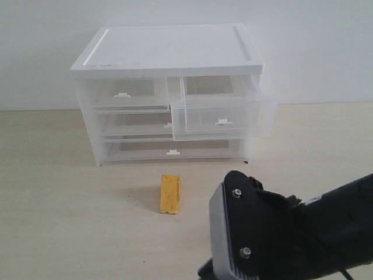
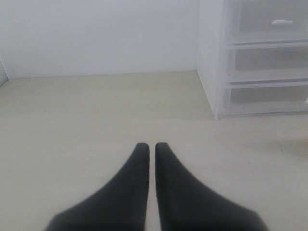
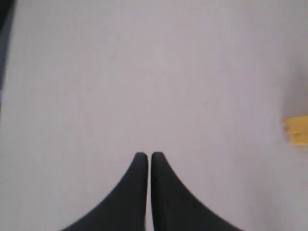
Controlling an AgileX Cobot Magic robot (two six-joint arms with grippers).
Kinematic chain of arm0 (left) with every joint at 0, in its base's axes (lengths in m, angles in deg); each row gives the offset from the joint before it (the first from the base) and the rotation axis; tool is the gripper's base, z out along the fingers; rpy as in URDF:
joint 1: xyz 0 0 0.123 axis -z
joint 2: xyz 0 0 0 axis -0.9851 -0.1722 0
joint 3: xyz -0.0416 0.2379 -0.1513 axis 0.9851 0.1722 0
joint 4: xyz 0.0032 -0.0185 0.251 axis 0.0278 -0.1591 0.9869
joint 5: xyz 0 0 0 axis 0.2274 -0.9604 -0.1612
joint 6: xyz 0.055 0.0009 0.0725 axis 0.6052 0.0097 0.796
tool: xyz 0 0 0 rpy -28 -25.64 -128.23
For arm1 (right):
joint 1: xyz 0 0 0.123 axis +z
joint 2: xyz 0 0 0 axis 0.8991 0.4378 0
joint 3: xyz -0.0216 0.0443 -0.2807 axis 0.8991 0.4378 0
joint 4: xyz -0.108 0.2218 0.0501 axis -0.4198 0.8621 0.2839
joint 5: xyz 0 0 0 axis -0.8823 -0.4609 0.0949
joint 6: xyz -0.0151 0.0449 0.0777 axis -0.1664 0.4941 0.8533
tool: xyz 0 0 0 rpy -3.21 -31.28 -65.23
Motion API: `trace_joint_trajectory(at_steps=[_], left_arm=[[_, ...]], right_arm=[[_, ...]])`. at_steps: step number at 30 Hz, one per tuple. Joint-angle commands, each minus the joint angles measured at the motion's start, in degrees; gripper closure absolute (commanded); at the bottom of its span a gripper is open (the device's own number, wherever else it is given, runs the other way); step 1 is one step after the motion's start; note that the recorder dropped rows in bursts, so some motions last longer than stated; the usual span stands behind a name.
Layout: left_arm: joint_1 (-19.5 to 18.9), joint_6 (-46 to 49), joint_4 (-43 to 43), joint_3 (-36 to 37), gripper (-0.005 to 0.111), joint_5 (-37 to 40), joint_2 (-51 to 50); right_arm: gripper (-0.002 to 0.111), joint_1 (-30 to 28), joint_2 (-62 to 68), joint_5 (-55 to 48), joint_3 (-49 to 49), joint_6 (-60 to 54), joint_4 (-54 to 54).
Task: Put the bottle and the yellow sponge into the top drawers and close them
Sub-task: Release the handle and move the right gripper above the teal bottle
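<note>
The yellow sponge point(image 1: 170, 195) stands on the table in front of the white-topped cabinet point(image 1: 169, 52); its edge shows in the right wrist view as the sponge point(image 3: 296, 131). The right top drawer point(image 1: 221, 119) is pulled out, and nothing shows through its clear front. The left top drawer point(image 1: 123, 93) is pushed in. The bottle is out of view. My right gripper point(image 3: 149, 155) is shut and empty, over bare table; its arm point(image 1: 291, 233) fills the exterior view's lower right. My left gripper point(image 2: 148, 146) is shut and empty, well above the table, in front and to the left of the cabinet point(image 2: 260, 57).
Two full-width drawers point(image 1: 172, 149) sit shut below the top pair. A white wall point(image 1: 315, 35) runs behind the cabinet. The pale wooden table point(image 1: 64, 204) stretches to the left and front of the sponge.
</note>
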Motion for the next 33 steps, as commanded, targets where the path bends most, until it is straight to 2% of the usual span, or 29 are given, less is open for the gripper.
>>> trace_joint_trajectory(at_steps=[1, 3, 7, 10, 15, 17, 18, 20, 22, 23, 24, 27, 33], left_arm=[[-0.14, -0.51, -0.39, 0.20, 0.102, -0.12, 0.09], [-0.14, -0.51, -0.39, 0.20, 0.102, -0.12, 0.09], [-0.14, -0.51, -0.39, 0.20, 0.102, -0.12, 0.09], [-0.14, -0.51, -0.39, 0.20, 0.102, -0.12, 0.09], [-0.14, -0.51, -0.39, 0.20, 0.102, -0.12, 0.09], [-0.14, -0.51, -0.39, 0.20, 0.102, -0.12, 0.09], [-0.14, -0.51, -0.39, 0.20, 0.102, -0.12, 0.09], [-0.14, -0.51, -0.39, 0.20, 0.102, -0.12, 0.09], [-0.14, -0.51, -0.39, 0.20, 0.102, -0.12, 0.09], [-0.14, -0.51, -0.39, 0.20, 0.102, -0.12, 0.09], [-0.14, -0.51, -0.39, 0.20, 0.102, -0.12, 0.09], [-0.14, -0.51, -0.39, 0.20, 0.102, -0.12, 0.09], [-0.14, -0.51, -0.39, 0.20, 0.102, -0.12, 0.09]], right_arm=[[0.108, -7.17, -0.43, -16.04, -5.06, 28.40, -25.90], [0.108, -10.59, -0.43, -18.83, -8.45, 41.48, -34.31], [0.108, -16.15, -0.43, -22.00, -13.43, 57.29, -42.93], [0.108, -20.34, 0.05, -22.63, -16.50, 66.77, -47.09], [0.108, -25.19, 1.89, -18.76, -18.24, 74.76, -47.63], [0.101, -25.19, 2.50, -17.44, -18.24, 74.47, -48.29], [0.094, -25.19, 2.95, -16.85, -18.24, 74.37, -48.29], [0.072, -25.19, 3.65, -16.41, -18.24, 74.03, -48.29], [0.045, -25.19, 4.68, -15.97, -18.24, 73.89, -48.29], [0.038, -25.19, 5.37, -15.68, -18.24, 74.01, -48.32], [0.034, -25.19, 6.23, -15.58, -18.24, 74.01, -48.32], [0.038, -25.19, 9.08, -14.20, -18.24, 74.01, -48.55], [0.039, -25.19, 13.98, -12.03, -18.24, 72.76, -50.03]])
